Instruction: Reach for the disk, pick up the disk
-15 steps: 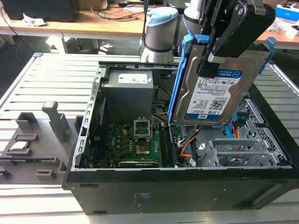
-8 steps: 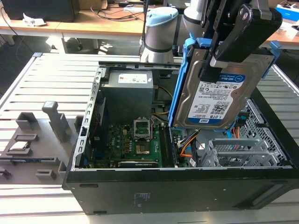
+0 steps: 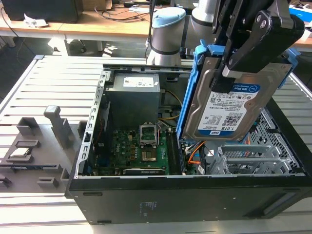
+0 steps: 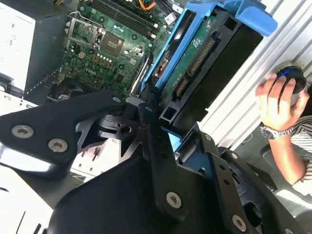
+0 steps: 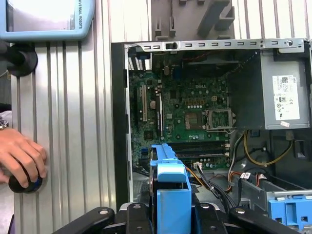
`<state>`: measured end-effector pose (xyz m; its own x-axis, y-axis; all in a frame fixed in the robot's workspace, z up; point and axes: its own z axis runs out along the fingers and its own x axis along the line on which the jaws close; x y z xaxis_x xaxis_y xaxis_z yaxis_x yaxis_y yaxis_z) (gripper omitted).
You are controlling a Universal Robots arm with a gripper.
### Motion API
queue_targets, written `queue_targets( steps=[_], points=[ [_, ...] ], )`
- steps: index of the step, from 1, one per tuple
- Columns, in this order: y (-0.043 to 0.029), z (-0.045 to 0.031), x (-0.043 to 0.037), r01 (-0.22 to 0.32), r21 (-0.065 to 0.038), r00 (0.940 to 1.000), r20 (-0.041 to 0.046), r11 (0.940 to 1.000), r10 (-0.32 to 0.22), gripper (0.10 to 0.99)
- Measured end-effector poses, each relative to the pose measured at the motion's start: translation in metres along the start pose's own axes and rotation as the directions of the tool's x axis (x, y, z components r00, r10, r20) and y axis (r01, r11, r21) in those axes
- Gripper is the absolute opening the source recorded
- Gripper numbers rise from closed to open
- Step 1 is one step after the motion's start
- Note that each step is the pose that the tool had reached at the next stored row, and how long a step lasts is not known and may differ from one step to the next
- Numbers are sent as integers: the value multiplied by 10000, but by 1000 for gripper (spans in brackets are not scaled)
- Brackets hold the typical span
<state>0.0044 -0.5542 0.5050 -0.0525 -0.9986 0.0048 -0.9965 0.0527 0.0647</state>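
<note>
A ribbed, slatted grey metal table [image 3: 53, 83] carries the open black computer case [image 3: 161, 200], wooden desks behind; the black gripper [image 3: 234, 63] clamps the silver rectangular disk with blue side rails [image 3: 229, 107], lifted above the case, long axis near upright, label facing the exterior camera.

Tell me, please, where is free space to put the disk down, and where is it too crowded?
The slatted table lies bare between the grey holders and the computer case. Inside the case it is crowded. A hand occupies one table patch. The gripper holds the disk.
</note>
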Motion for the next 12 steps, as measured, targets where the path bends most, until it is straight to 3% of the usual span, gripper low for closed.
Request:
queue_targets(
  steps=[4,6,8,9,10,12],
  points=[
    [-17,1,55,-1,0,10000,6,10000,1,369],
    [-72,-3,53,31,-5,10000,35,10000,-31,369],
    [-129,-5,49,399,-5,9992,53,9992,-399,369],
    [-164,-6,49,476,-7,9988,127,9989,-476,369],
    [-200,-8,46,491,-10,9984,292,9988,-490,369],
    [-267,-11,42,521,-17,9959,736,9986,-518,369]
  ],
)
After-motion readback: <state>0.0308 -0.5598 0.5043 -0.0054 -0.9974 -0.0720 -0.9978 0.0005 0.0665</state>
